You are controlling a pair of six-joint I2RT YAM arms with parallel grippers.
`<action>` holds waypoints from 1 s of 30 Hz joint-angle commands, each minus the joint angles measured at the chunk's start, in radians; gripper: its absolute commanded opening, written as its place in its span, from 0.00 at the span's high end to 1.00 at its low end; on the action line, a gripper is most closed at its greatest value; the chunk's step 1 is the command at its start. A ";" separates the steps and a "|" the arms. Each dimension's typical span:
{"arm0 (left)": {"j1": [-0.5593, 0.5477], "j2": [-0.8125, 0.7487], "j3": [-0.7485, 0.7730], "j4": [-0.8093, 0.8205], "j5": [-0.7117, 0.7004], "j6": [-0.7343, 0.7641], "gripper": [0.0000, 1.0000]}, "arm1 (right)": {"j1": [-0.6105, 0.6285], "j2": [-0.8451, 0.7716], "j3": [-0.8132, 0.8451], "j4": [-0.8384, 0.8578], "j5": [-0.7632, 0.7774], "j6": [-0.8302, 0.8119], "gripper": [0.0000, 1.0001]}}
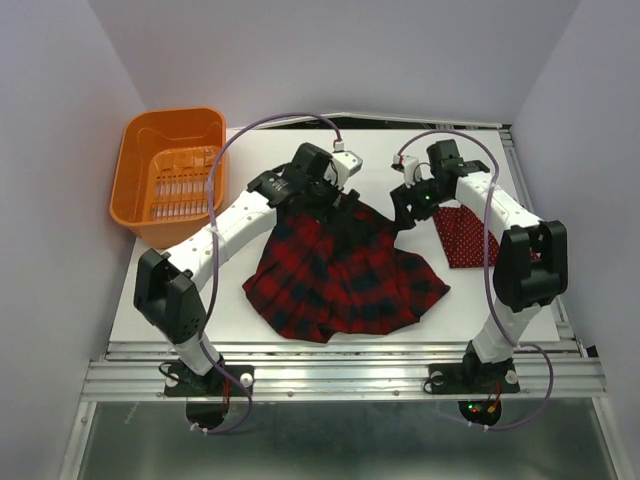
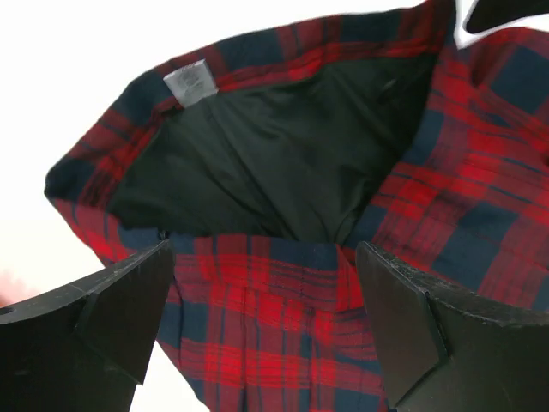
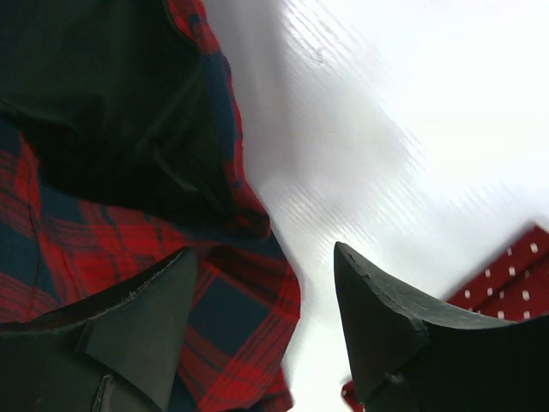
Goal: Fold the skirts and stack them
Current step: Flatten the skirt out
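Observation:
The red-and-navy plaid skirt [image 1: 340, 270] lies spread on the white table, its waist toward the far side. My left gripper [image 1: 335, 190] is open high above the waistband; in the left wrist view the plaid skirt [image 2: 274, 318] lies below the jaws, its black lining and white label showing. My right gripper [image 1: 412, 205] is open at the skirt's far right edge; the plaid edge [image 3: 240, 300] lies below its fingers. The dark red polka-dot skirt [image 1: 462, 235] lies folded on the right under the right arm and shows in the right wrist view [image 3: 506, 283].
An orange plastic basket [image 1: 170, 175] stands at the far left, partly off the table. The white table [image 1: 180, 320] ends near the arm bases. Purple cables loop over both arms.

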 commanded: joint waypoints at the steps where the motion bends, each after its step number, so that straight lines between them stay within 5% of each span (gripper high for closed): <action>1: -0.016 -0.015 -0.020 0.021 -0.208 -0.093 0.02 | 0.003 0.042 0.041 0.043 -0.095 -0.151 0.30; 7: -0.105 0.026 -0.029 0.057 -0.429 -0.088 0.02 | 0.003 0.085 0.052 0.074 -0.112 -0.222 0.31; 14: -0.099 0.127 0.018 0.065 -0.522 -0.116 0.02 | 0.003 0.148 0.066 0.089 -0.097 -0.234 0.34; 19: -0.056 0.157 0.021 0.025 -0.526 -0.124 0.02 | 0.003 0.144 0.061 0.089 -0.090 -0.239 0.60; 24: 0.043 0.083 0.001 -0.014 -0.580 -0.073 0.05 | 0.003 0.093 0.043 0.091 -0.090 -0.240 0.99; 30: 0.159 -0.006 -0.015 -0.027 -0.578 0.014 0.16 | 0.003 0.021 0.017 0.080 -0.038 -0.266 0.99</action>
